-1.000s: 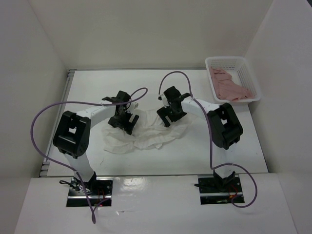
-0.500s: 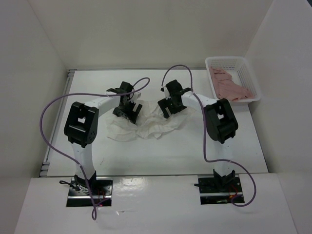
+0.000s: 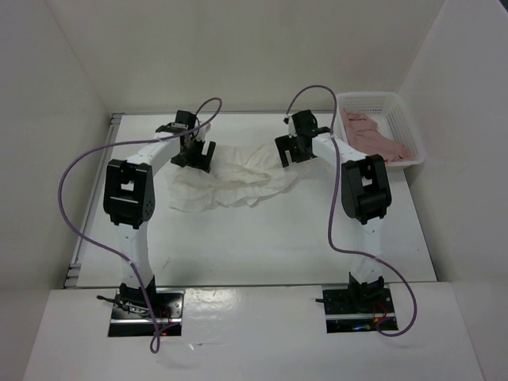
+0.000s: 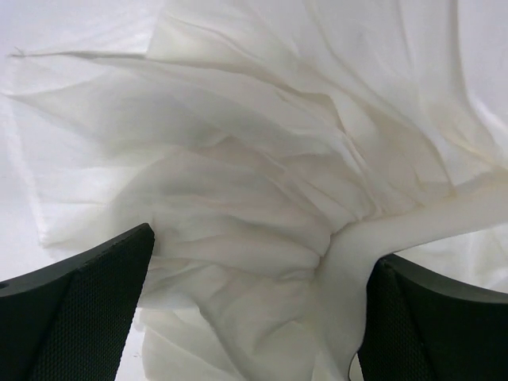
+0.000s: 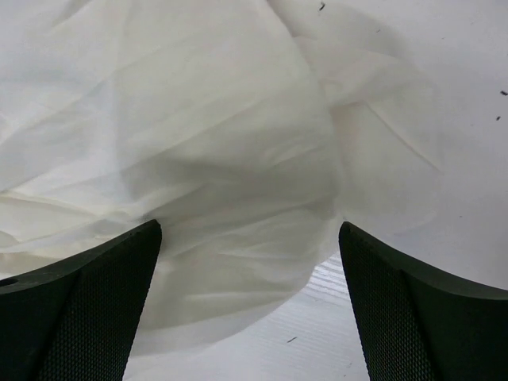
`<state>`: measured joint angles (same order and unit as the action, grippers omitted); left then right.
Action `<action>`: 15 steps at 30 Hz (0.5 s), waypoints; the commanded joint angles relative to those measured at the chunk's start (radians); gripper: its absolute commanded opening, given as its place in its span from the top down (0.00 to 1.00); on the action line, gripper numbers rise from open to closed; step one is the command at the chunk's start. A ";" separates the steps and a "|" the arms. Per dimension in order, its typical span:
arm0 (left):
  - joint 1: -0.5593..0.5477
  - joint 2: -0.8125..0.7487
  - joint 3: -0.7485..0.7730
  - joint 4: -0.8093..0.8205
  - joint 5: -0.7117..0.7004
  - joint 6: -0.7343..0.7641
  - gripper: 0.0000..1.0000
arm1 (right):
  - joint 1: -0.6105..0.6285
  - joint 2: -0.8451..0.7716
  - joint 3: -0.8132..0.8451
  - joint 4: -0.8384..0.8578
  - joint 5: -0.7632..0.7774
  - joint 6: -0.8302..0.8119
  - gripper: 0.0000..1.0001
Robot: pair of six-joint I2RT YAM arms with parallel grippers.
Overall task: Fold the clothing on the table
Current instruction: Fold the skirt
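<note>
Clothing: the white, thin, crinkled ruffled garment [image 3: 230,178] is lying rumpled on the white rectangular tabletop [image 3: 262,238], from centre toward 12 o'clock.
Left pincer: the black left pincer [image 3: 194,151] is hovering released, jaws wide, over the garment's 10 o'clock corner.
Right pincer: the black right pincer [image 3: 292,151] is hovering released, jaws wide, over its 2 o'clock corner.
Basket: the white lattice plastic basket [image 3: 405,119], at the tabletop's 2 o'clock, is holding a pink garment [image 3: 377,139].

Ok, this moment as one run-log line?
left hand: open, at far-left edge of white skirt | right hand: open, at its far-right edge | skirt: crumpled on table, not folded
</note>
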<state>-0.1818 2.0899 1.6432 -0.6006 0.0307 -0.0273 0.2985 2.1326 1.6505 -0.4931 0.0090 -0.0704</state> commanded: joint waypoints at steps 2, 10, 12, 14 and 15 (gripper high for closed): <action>0.019 0.016 0.081 -0.028 0.021 0.015 0.00 | 0.004 0.000 0.058 0.019 -0.003 0.011 0.04; 0.019 -0.060 0.129 -0.090 0.097 0.015 0.00 | 0.004 -0.140 0.049 -0.015 -0.061 0.011 0.04; 0.019 -0.097 0.129 -0.120 0.118 0.015 0.00 | 0.004 -0.192 0.037 -0.025 -0.089 0.011 0.02; 0.019 -0.140 0.115 -0.131 0.147 0.026 0.00 | 0.004 -0.227 0.016 -0.035 -0.116 0.011 0.02; 0.019 -0.158 0.106 -0.148 0.158 0.026 0.00 | 0.004 -0.267 0.015 -0.047 -0.116 0.011 0.02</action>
<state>-0.1612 2.0449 1.7451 -0.7036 0.1234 -0.0254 0.2966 2.0094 1.6604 -0.5224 -0.0628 -0.0677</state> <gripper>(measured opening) 1.000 0.975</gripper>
